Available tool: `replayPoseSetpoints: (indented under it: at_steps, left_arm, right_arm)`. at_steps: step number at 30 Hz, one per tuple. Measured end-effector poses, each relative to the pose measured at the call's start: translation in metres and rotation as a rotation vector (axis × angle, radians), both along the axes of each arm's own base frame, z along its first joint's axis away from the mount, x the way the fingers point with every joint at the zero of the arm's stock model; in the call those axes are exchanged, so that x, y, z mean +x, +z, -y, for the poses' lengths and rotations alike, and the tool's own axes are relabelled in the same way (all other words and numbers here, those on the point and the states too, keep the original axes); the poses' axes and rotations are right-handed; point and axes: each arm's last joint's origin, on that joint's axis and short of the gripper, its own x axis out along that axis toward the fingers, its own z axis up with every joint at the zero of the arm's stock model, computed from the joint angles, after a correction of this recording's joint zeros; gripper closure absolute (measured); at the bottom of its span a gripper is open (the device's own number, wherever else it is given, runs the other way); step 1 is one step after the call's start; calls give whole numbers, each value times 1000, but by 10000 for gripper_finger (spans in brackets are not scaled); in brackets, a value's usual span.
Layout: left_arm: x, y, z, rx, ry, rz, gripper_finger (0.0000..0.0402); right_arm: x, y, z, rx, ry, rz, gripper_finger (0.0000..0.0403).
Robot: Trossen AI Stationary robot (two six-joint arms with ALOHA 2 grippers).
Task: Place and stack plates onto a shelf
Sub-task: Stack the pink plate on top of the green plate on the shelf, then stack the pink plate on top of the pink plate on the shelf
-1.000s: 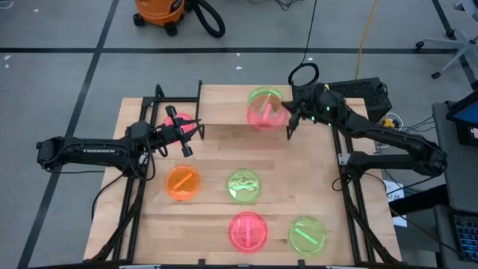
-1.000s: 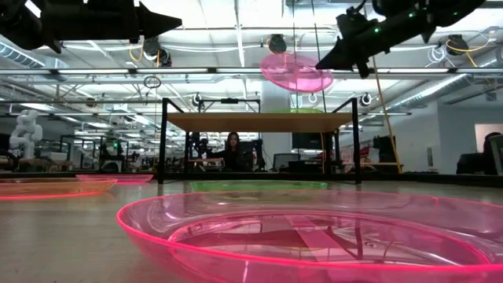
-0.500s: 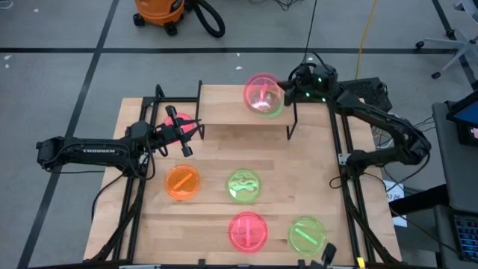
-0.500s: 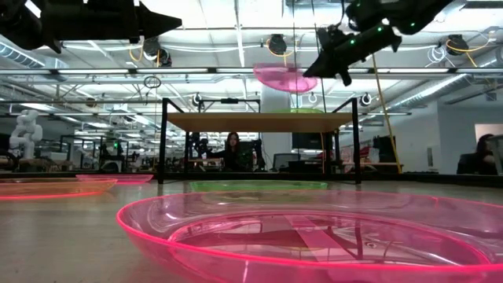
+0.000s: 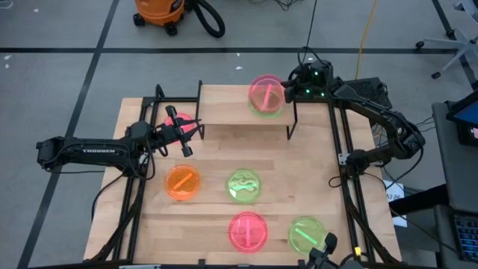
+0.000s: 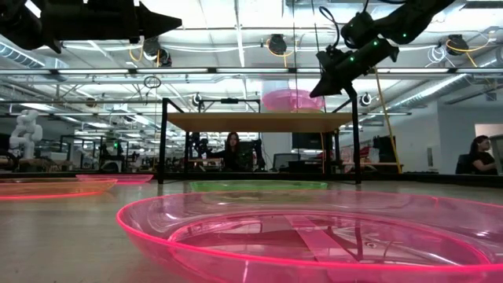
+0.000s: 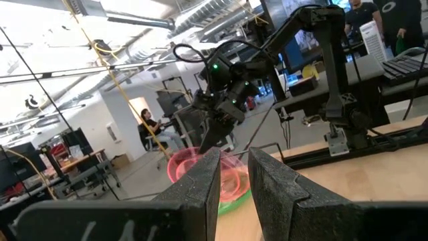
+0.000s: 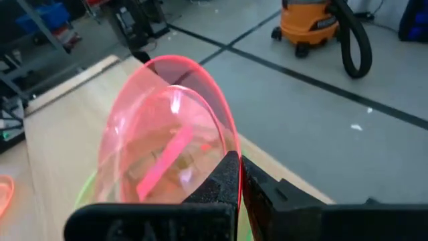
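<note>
A pink plate is held just over a green plate on the right part of the light-wood shelf; the low view shows the pink plate just above the shelf board. My right gripper is at the pink plate's right edge, shut on it. My left gripper hovers high over the table's left side, above another pink plate. Its fingers are slightly apart and hold nothing. My right gripper pinches the pink plate's rim on the side toward the table's right edge, between its two fingers. The fingers slant down from the right. The plate is tilted over the green plate on the shelf.
On the tabletop lie an orange plate, a green plate, a pink plate and another green plate. Black shelf legs stand at the shelf's corners. The shelf's left half is bare wood.
My right gripper carried the pink plate toward the table's far edge and then down. The plate went from tilted in the air above the shelf's near edge to tilted just over the green plate on the shelf. The left arm kept still.
</note>
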Motion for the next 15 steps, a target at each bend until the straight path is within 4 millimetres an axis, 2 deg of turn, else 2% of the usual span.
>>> replayPoseSetpoints:
  at_steps: [6, 15]
  left_arm:
    - [0, 0, 0, 1, 0, 0, 316]
    - [0, 0, 0, 4, 1, -1, 316]
  right_arm:
    - [-1, -2, -1, 16, 5, -22, 394]
    - [0, -1, -1, 5, 3, -15, 327]
